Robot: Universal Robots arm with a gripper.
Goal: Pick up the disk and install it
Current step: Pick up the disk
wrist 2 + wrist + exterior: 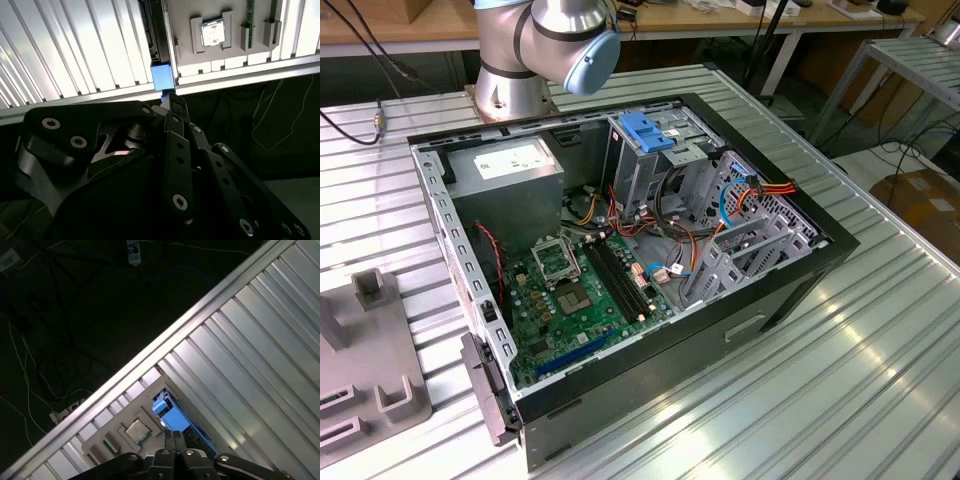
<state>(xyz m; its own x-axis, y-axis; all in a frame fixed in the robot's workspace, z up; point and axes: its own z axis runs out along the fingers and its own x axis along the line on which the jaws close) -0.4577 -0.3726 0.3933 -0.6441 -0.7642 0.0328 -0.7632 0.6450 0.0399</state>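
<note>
My pincer (170,97) sits well above the table (75,50), a run of ribbed, pale aluminium slats that throw back the light in bright streaks. Its tip is short of the blue end tab of the disk (161,79). The disk stands on edge against the side of a grey fixture plate (182,50), close to the table's rim. My pincer is together, not clamped on the tab.

A processor chip (212,32) lies in a pocket of that plate, just beside the disk. Past the rim the floor (250,130) is dark, with thin cables (265,120) trailing loose across it.

In the exterior view the same slatted table carries an open computer case (790,290) at its middle. The motherboard (575,295) lies flat inside, and a grey power-supply box (510,165) sits at eleven o'clock within the case. A blue bracket (648,130) tops the drive cage at one o'clock.

My arm's base (510,90) stands at eleven o'clock behind the case. A grey fixture tray (370,380) rests at eight o'clock. Wooden benches (440,20) cross the back of the room, and a cardboard box (925,205) sits on the floor at three o'clock.
</note>
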